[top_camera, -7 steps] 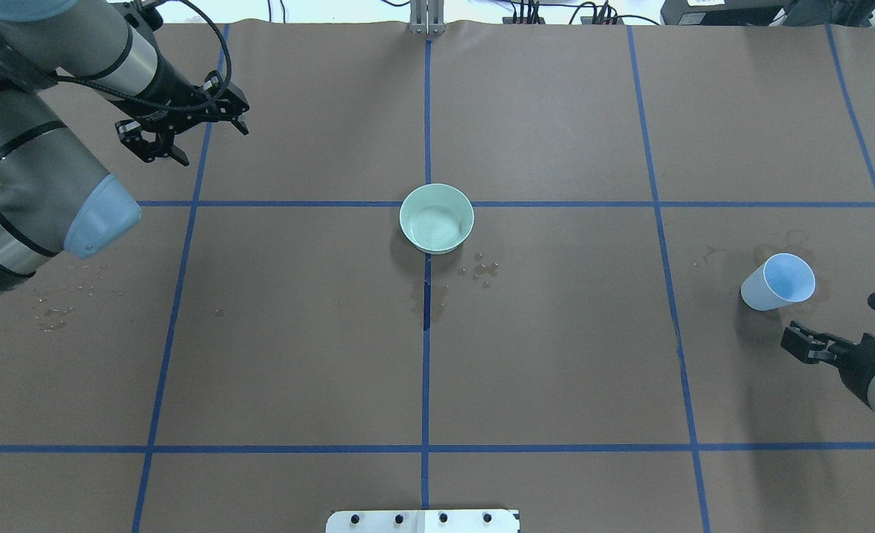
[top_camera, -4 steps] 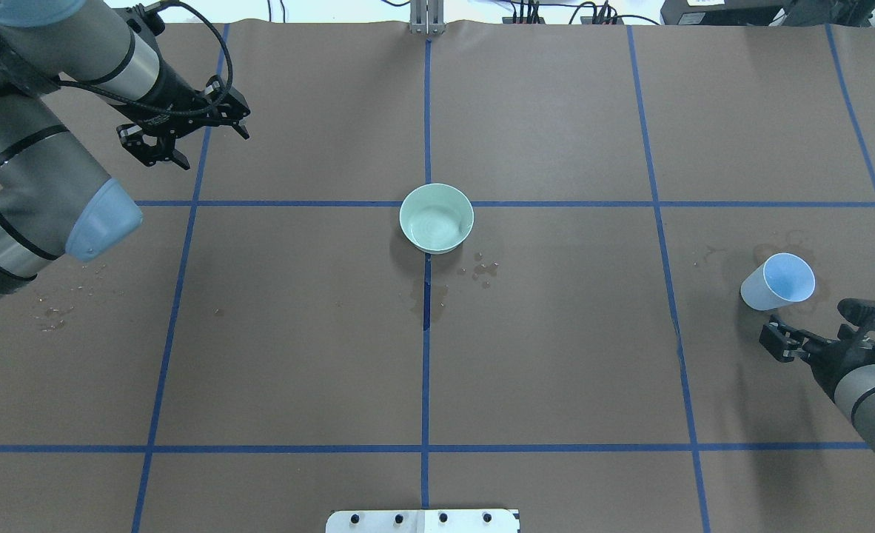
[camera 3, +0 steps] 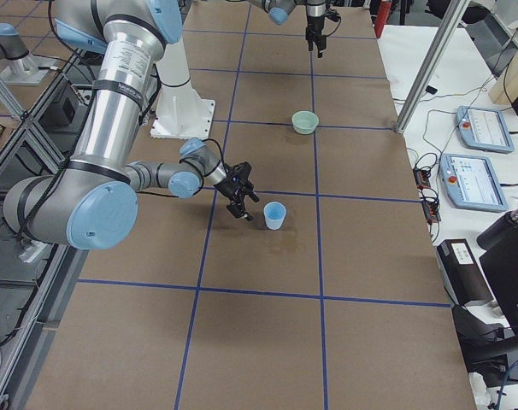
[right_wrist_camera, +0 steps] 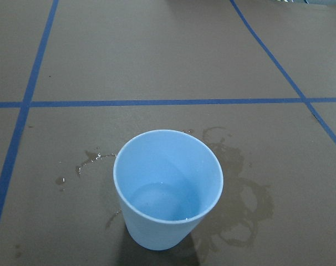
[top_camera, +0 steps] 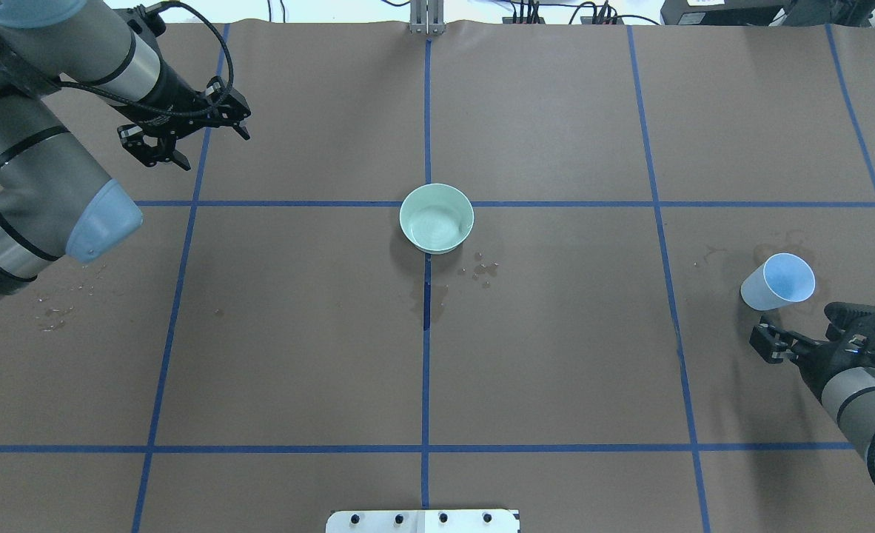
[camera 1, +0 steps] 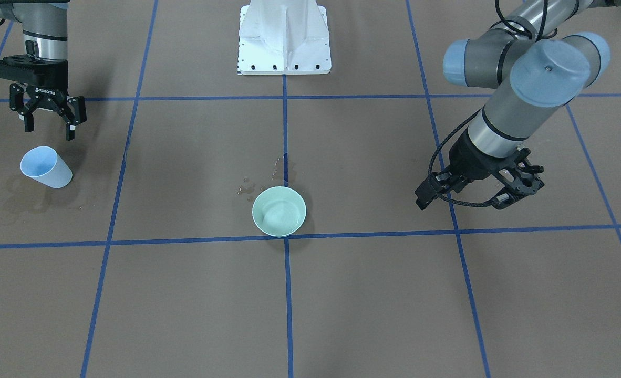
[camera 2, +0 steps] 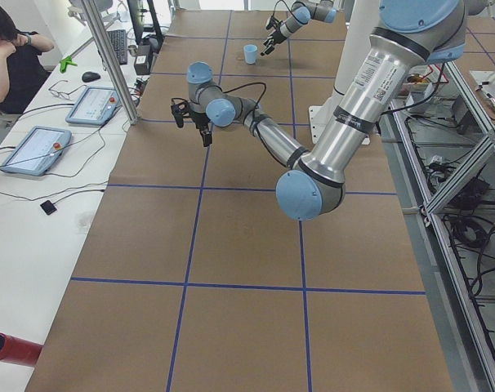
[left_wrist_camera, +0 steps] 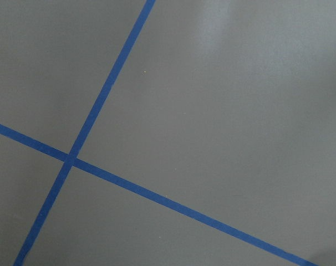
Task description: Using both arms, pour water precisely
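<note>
A light blue cup (top_camera: 776, 281) stands upright at the table's right side; it also shows in the front view (camera 1: 45, 167) and the right wrist view (right_wrist_camera: 168, 188). A little water (right_wrist_camera: 157, 200) lies in its bottom as a faint sheen. My right gripper (top_camera: 800, 326) is open and empty, just on the robot's side of the cup, apart from it (camera 1: 49, 128). A pale green bowl (top_camera: 436, 218) sits at the table's centre with a glossy wet inside. My left gripper (top_camera: 212, 148) is open and empty, hovering at the far left, far from both (camera 1: 463, 202).
Water drops (top_camera: 482, 270) lie beside the bowl, and a wet stain (right_wrist_camera: 240, 205) spreads around the cup. More drops (top_camera: 56, 314) lie at the left. The white pedestal base (camera 1: 284, 37) stands at the robot's edge. Blue tape lines (left_wrist_camera: 157, 194) grid the brown table.
My right gripper has moved toward the cup, to the left in the overhead view, and stays open. The left gripper has barely moved. The cup and bowl have not moved.
</note>
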Motion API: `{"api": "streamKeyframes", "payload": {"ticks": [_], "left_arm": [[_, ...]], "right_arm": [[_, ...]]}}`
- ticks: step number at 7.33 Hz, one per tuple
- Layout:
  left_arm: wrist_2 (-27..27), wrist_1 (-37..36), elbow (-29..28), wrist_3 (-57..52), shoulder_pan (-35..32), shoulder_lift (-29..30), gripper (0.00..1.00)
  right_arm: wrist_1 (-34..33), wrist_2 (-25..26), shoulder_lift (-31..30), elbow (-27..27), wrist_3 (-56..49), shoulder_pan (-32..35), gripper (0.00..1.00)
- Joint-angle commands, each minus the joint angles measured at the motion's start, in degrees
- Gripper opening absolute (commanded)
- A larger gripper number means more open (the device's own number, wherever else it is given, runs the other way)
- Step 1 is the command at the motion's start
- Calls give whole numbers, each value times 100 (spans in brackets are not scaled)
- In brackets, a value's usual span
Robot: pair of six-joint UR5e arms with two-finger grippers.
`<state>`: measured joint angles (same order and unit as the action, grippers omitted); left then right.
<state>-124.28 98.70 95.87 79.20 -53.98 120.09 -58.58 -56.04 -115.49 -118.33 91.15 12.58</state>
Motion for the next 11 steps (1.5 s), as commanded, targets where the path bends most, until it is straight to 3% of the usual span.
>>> {"api": "streamKeyframes", "payload": {"ticks": [1, 11], "left_arm": [[0, 9, -7, -1, 2, -29, 100], [0, 18, -24, -1, 10, -38, 100]], "right_arm": [[4, -21, 61, 2, 0, -27, 98], [-31, 779, 466, 660, 0, -45, 98]]}}
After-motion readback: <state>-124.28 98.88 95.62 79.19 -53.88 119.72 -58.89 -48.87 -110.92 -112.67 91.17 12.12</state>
